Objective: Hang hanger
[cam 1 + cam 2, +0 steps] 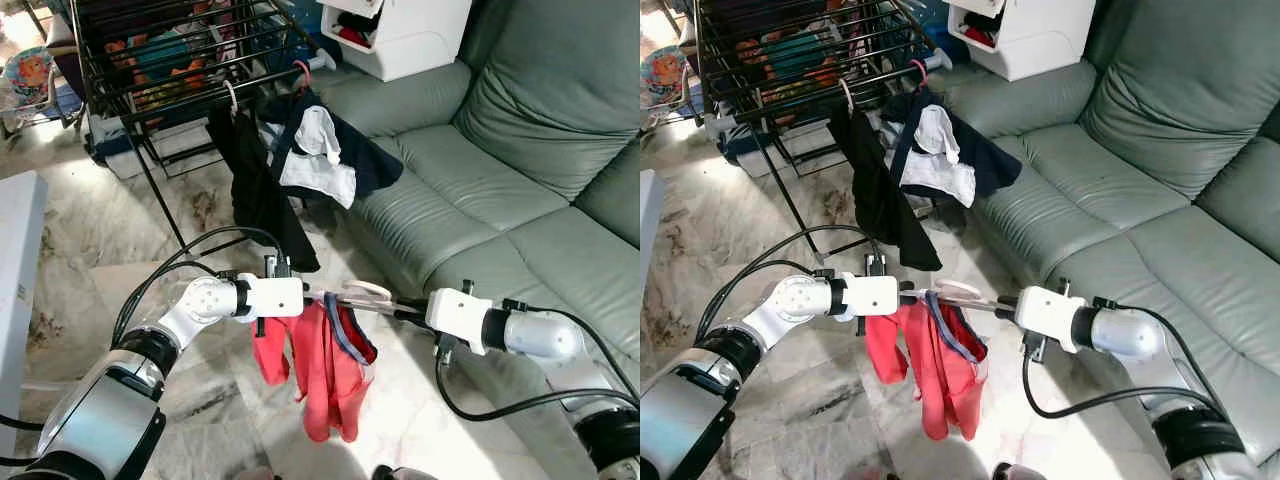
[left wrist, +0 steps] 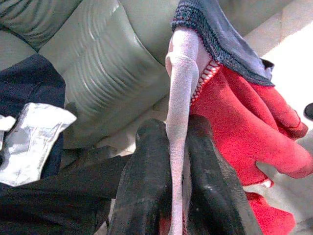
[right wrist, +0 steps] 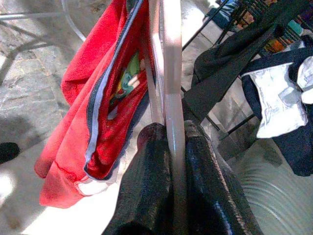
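Observation:
A pale pink hanger (image 1: 362, 293) carries a red garment (image 1: 325, 370) with a navy collar, held level between my two grippers above the marble floor. My left gripper (image 1: 316, 295) is shut on one end of the hanger, where black fingers (image 2: 146, 166) pinch the pink bar (image 2: 180, 98). From the other side my right gripper (image 1: 408, 311) is shut on the hanger's pale bar (image 3: 168, 73). The black wire drying rack (image 1: 170, 60) stands farther ahead to the left, apart from both grippers.
On the rack's near rail hang a black garment (image 1: 255, 190) and a navy-and-white one (image 1: 325, 155). A grey-green sofa (image 1: 520, 170) runs along the right. A white storage box (image 1: 400, 35) sits behind it, and a white cabinet edge (image 1: 15, 250) is at the left.

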Robot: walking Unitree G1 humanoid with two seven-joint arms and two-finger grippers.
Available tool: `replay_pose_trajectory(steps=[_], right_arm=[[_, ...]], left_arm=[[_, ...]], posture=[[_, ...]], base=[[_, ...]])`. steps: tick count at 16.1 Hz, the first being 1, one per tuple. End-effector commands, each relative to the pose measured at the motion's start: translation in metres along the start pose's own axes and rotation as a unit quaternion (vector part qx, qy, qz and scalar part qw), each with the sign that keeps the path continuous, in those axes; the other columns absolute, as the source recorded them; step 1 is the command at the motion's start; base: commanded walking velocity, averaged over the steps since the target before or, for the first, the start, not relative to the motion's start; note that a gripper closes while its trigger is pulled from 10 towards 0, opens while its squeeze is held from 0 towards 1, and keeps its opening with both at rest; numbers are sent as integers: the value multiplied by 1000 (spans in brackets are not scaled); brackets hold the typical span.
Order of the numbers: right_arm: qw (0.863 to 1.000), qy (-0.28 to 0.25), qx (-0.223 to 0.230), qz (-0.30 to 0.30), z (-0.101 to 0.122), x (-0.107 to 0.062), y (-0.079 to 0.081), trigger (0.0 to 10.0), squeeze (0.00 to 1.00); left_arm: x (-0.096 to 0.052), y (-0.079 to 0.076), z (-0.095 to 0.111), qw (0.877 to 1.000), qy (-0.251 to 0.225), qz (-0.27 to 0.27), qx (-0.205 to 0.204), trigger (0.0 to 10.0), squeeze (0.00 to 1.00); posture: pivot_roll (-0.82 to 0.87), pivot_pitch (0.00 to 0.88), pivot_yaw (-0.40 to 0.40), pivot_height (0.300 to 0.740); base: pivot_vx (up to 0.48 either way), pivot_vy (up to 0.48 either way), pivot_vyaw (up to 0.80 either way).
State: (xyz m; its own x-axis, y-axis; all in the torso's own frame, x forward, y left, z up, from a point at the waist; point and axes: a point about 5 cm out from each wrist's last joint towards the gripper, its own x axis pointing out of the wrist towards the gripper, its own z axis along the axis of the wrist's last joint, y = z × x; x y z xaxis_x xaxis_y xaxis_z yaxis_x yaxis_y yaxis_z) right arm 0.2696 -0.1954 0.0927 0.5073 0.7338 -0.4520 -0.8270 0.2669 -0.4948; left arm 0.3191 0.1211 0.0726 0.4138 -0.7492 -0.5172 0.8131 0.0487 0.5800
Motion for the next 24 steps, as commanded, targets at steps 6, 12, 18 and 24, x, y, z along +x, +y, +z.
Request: replay_pose_trajectory(steps=[6,12,18,24], right_arm=[[997,-71,37,-8,22,13,-9,10000,1000],[970,-182,152,-51,51,18,-31,10000,1000],[943,-242,224,-39,61,5,-37,10000,1000],[908,-236,243,-247,53,-7,-68,10000,1000]], left_arm=[[-8,0,-12,999,23,16,-32,0,0],[-13,-14,-26,993,36,43,-99,0,0],[-17,-9,-37,981,69,92,-159,0,0],[-20,8,-41,938,55,204,-273,0,0]], posture=[[-66,0,82,740],[-65,0,70,740],[-72,0,74,740],[-76,0,72,740]], base=[[0,0,0],[0,0,0],[0,0,0],[0,0,0]])
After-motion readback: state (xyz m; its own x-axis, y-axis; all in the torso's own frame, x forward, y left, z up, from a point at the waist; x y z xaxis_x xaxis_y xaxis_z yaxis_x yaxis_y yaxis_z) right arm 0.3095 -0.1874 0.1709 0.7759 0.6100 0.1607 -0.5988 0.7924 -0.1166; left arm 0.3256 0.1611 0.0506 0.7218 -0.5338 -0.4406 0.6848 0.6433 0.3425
